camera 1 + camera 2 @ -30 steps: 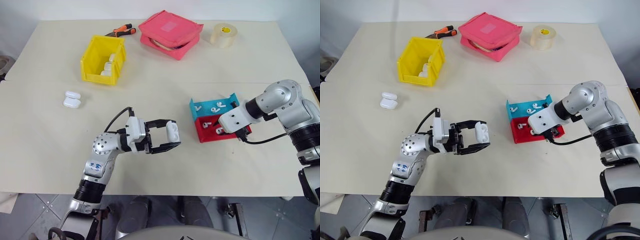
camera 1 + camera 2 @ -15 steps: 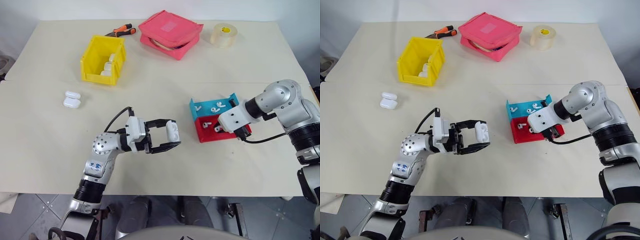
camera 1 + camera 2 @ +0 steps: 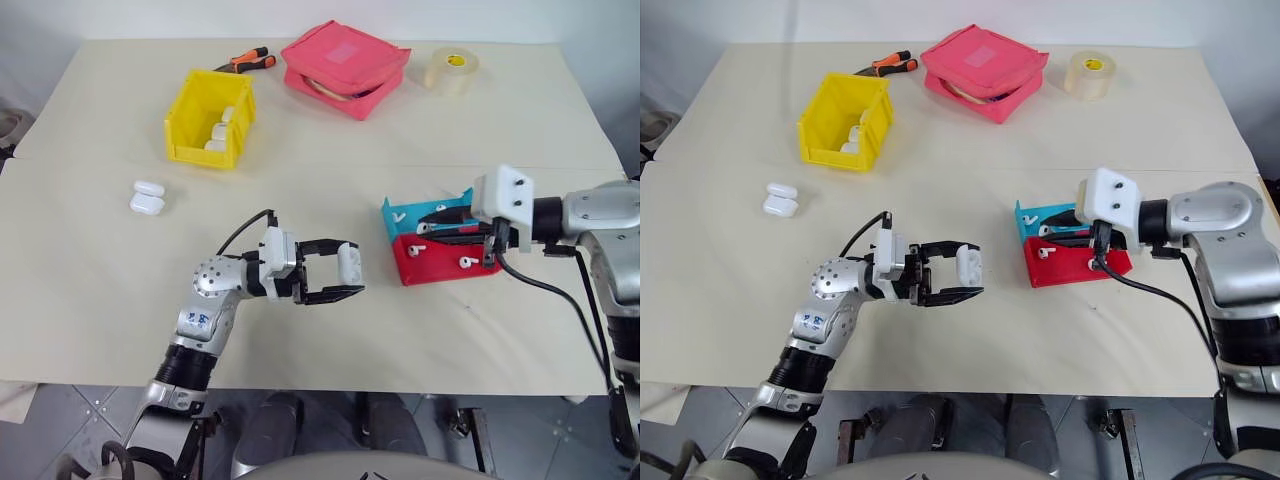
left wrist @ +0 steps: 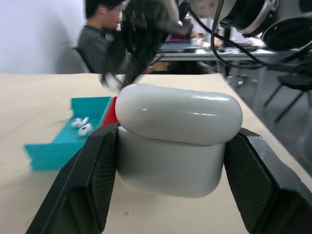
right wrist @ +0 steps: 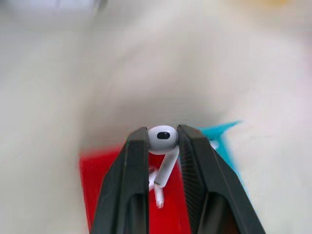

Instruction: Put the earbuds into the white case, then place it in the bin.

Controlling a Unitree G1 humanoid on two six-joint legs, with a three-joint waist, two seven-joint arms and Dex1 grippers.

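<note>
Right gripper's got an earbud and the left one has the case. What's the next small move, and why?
Probably carry the right gripper, shut on the earbud, leftward from above the red tray toward the white case. The left gripper is shut on that case above the table, and its lid looks open in the left wrist view, so the earbud can likely go straight in.

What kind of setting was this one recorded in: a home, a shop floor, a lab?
Most likely a lab or office workspace set up for robot trials. A plain covered table holds staged sorting props, a yellow bin and small trays, while the left wrist view shows a seated person and desks with cables behind.
</note>
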